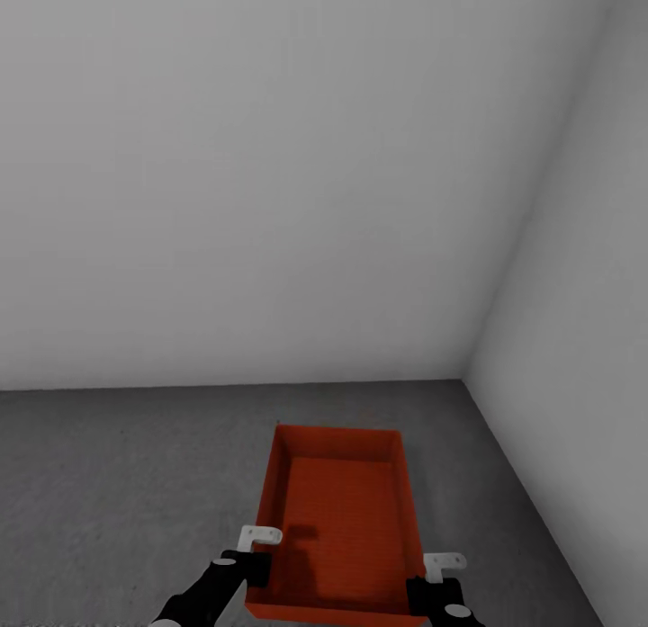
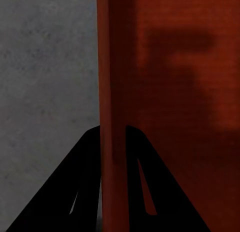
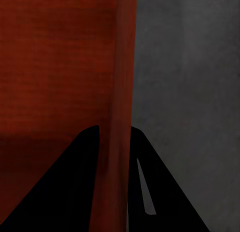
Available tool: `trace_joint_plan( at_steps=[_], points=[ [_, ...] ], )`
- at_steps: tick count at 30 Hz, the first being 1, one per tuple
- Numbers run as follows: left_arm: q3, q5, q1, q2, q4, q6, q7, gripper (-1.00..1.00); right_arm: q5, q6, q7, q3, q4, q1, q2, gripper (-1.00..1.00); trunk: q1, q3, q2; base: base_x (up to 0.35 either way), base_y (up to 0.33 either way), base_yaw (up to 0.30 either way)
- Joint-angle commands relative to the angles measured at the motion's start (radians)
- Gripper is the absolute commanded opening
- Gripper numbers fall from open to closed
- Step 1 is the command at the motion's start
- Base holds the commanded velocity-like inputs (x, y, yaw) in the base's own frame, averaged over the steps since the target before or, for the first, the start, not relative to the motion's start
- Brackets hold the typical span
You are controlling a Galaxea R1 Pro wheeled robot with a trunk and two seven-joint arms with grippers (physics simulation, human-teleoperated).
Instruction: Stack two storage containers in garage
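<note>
Container (image 1: 342,519), orange-red and lidless, sits in front of me in the head view, near the corner where two plain white walls (image 1: 270,177) meet the dark grey floor (image 1: 108,465). I cannot tell from these pictures whether its base touches the concrete or is held just above it. The bin is open at the top, with its ribbed bottom visible and nothing inside.

I hold the bin by its two long sides, near its end closest to me. My left gripper (image 1: 253,564) is at the left wall of the bin. In the left wrist view, the gripper (image 2: 112,137) has one black finger (image 2: 75,192) on the outside of the thin wall (image 2: 110,92) and the other on the inside, so it is clamped on that wall. My right gripper (image 1: 430,589) is at the right wall. In the right wrist view, the gripper (image 3: 114,137) likewise has a finger (image 3: 150,192) on each face of the wall (image 3: 122,82), closed on it.

Grey concrete shows beside the bin in both wrist views.
</note>
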Motion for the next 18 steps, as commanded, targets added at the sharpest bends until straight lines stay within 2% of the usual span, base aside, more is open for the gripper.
trace_joint_plan(
  at_steps=[1, 18],
  points=[
    [-0.019, 0.009, 0.0, 0.0, 0.001, 0.006, 0.005, -1.0, -0.003, -0.007, -0.013, -0.005, 0.001, -0.001, -0.001, -1.0, 0.004, -0.006, -0.008, 0.0, 0.0, 0.0],
    [-0.019, 0.009, 0.0, 0.0, 0.001, 0.006, 0.005, -1.0, -0.003, -0.007, -0.014, -0.005, 0.001, -0.001, 0.0, -1.0, 0.069, -0.087, -0.127, 0.0, 0.0, 0.0]
  ],
)
